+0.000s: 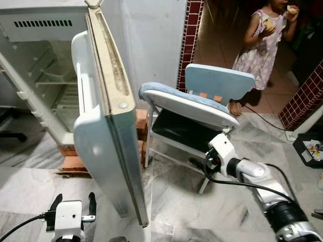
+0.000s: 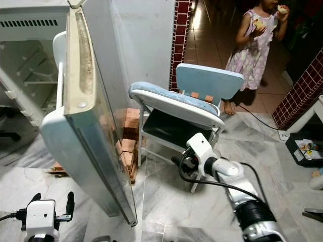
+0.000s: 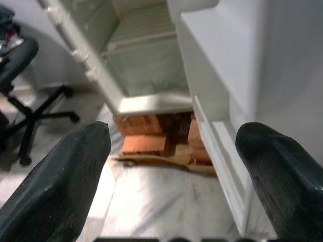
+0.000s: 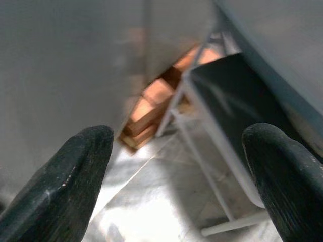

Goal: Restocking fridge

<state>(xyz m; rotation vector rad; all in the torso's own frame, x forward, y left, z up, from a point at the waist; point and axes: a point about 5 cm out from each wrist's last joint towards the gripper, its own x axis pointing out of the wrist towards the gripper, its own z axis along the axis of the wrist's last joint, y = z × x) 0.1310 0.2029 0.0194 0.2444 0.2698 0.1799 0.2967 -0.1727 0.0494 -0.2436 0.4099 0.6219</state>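
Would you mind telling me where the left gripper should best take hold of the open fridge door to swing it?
Probably the fridge door by its free vertical edge, low down, nearest the open left gripper. Come from the inner side, one finger on each face; the thin edge suits the two fingers.

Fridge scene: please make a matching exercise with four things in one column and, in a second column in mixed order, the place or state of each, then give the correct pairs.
Column 1
1. fridge door
2. blue chair
3. bricks
4. left pincer

Column 2
A. stacked on the floor under the fridge
B. swung wide open, its edge facing the camera
C. open and holding nothing, low before the door
D. standing on the marble floor to the right of the door

Pairs: 1-B, 2-D, 3-A, 4-C
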